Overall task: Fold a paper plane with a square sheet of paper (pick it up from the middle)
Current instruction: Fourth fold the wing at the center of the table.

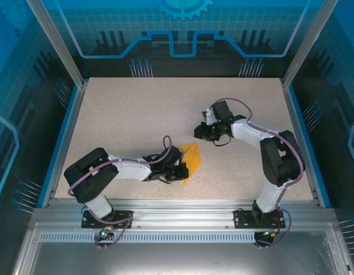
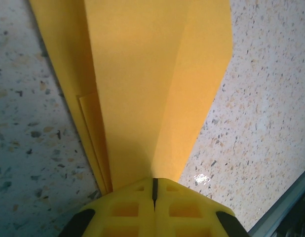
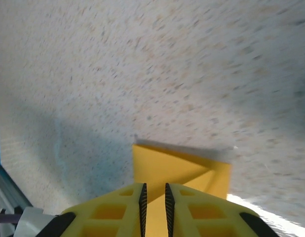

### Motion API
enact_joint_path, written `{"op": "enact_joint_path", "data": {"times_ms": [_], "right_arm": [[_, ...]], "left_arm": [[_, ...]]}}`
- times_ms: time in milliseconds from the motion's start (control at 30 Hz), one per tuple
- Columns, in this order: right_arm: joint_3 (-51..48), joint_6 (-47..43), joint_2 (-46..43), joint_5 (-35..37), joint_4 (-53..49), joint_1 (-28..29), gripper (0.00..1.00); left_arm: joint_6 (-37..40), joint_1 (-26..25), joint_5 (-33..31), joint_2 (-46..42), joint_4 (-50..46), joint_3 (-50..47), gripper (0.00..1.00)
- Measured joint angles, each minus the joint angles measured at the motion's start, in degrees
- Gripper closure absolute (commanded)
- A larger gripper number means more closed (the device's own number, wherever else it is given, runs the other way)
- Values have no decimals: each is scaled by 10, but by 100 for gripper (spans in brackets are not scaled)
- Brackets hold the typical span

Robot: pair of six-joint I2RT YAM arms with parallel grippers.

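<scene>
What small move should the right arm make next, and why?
Probably ease the right gripper down toward the free end of the folded paper. The left gripper is shut on one end, while the right one hangs apart from it, jaws narrowly parted and empty.

Speckled beige table (image 1: 137, 114) inside blue printed walls (image 1: 183, 28) with aluminium frame posts (image 1: 55, 40)

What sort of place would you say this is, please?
Probably a robotics lab test cell: a speckled beige tabletop, fenced by silver aluminium frame posts and blue circuit-patterned wall panels.
</scene>
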Motion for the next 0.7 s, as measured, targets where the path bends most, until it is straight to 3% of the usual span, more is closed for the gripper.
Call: {"op": "enact_joint_path", "data": {"times_ms": [200, 700], "right_arm": [[-14, 21, 45, -5, 31, 41, 83], [-42, 33, 90, -37, 62, 9, 83]], "left_arm": [[1, 0, 0, 1, -2, 2, 95], [0, 0, 1, 0, 22, -13, 96]]}}
